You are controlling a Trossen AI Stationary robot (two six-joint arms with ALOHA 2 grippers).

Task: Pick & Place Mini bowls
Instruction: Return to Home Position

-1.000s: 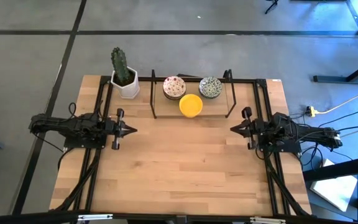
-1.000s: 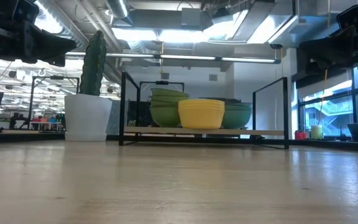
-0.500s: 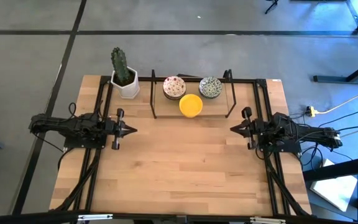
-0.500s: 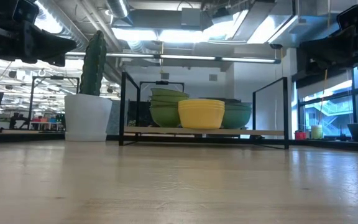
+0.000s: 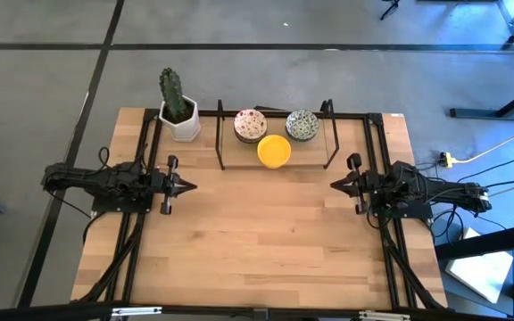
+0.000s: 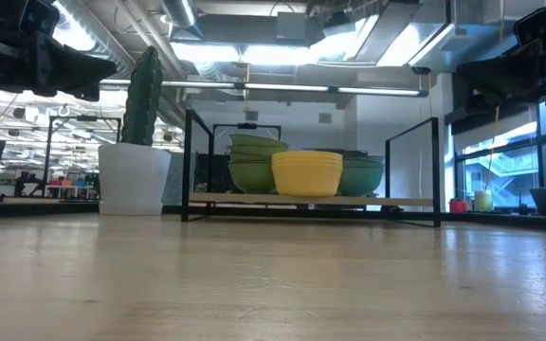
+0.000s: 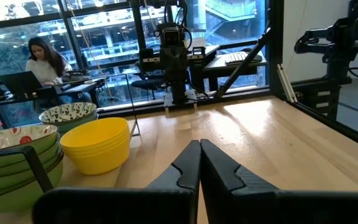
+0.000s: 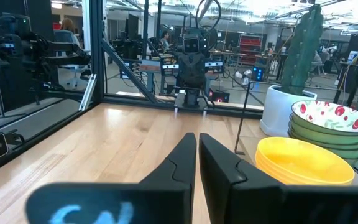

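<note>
Three stacks of mini bowls sit inside a black wire frame [image 5: 220,147] at the table's far middle: a yellow stack [image 5: 274,151] [image 7: 96,144] [image 8: 304,160], a red-speckled stack [image 5: 250,126] [image 8: 330,123] and a green-grey patterned stack [image 5: 302,125] [image 7: 69,114]. My left gripper [image 5: 191,186] [image 7: 199,149] hovers shut, level, at the table's left side, pointing toward the right. My right gripper [image 5: 335,185] [image 8: 197,142] hovers shut at the right side, pointing left. Both are well clear of the bowls and hold nothing.
A white pot with a green cactus [image 5: 178,111] [image 6: 136,152] stands at the far left corner beside the frame. The wooden table [image 5: 257,241] stretches bare between the grippers and toward the near edge. A person [image 7: 42,59] sits at a desk beyond the table.
</note>
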